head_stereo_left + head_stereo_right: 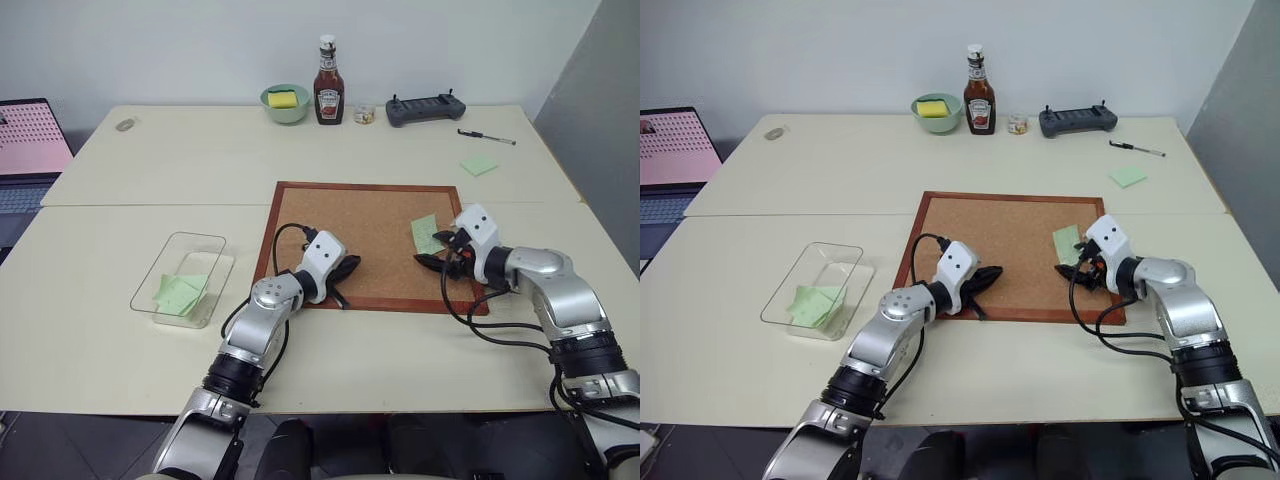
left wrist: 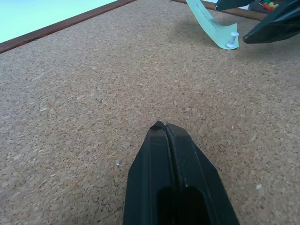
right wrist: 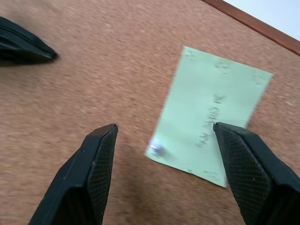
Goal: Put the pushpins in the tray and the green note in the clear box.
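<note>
The green note lies on the corkboard near its right edge, a white pushpin at one corner; the right gripper hovers over it, fingers apart; the left gripper rests mid-board, fingers pressed together; the clear box sits well left.
</note>
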Controlling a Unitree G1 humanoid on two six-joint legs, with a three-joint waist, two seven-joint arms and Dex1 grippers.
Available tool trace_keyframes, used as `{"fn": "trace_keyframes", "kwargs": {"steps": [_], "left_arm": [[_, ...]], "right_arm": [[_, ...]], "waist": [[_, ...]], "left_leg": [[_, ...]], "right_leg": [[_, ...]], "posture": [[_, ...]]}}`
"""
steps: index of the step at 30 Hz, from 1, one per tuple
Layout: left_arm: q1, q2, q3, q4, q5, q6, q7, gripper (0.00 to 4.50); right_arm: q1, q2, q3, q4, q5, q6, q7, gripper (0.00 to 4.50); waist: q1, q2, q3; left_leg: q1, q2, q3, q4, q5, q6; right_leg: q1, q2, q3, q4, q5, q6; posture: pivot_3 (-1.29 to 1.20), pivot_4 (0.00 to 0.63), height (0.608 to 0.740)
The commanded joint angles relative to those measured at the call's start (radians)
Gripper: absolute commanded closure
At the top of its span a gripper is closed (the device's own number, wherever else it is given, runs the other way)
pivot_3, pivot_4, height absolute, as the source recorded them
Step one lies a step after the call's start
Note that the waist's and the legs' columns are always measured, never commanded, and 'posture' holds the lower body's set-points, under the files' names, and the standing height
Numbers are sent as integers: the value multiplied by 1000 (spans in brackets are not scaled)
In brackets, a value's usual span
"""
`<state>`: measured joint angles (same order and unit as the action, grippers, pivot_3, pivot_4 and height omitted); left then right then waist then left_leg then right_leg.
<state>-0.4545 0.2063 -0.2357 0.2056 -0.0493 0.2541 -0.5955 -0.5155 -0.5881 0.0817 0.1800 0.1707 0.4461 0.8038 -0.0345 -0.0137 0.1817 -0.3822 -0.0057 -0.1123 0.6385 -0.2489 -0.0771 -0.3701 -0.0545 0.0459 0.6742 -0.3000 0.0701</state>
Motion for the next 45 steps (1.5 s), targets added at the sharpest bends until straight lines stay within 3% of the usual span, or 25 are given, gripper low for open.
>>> {"fn": "trace_keyframes", "kwargs": {"steps": [1,15,26,36,45], "left_arm": [[36,10,-15,40,26,31,9,4500],[41,3,-23,36,25,33,15,4500],[49,6,-22,33,25,36,16,4500],[39,-35,69,-18,-96,114,-6,4500],[-15,-51,144,-197,-267,310,-36,2727]], "right_arm": [[-31,0,-5,36,-22,-52,-2,1607],[-13,-10,-15,19,-31,-55,21,4453],[-18,-74,-27,-124,0,-39,91,4453],[-26,-136,24,-179,-57,-119,148,4453],[-28,-134,59,-186,-95,-167,162,4500]], "waist": [[0,0,0],[0,0,0],[0,0,0],[0,0,0],[1,-2,2]], "left_leg": [[0,0,0,0,0,0],[0,0,0,0,0,0],[-1,0,0,0,0,0],[0,0,0,0,0,0],[-4,0,0,0,0,0]], "right_leg": [[0,0,0,0,0,0],[0,0,0,0,0,0],[-1,0,0,0,0,0],[0,0,0,0,0,0],[-3,0,0,0,0,0]], "posture": [[0,150,740],[0,150,740],[0,150,740],[0,150,740],[0,150,740]]}}
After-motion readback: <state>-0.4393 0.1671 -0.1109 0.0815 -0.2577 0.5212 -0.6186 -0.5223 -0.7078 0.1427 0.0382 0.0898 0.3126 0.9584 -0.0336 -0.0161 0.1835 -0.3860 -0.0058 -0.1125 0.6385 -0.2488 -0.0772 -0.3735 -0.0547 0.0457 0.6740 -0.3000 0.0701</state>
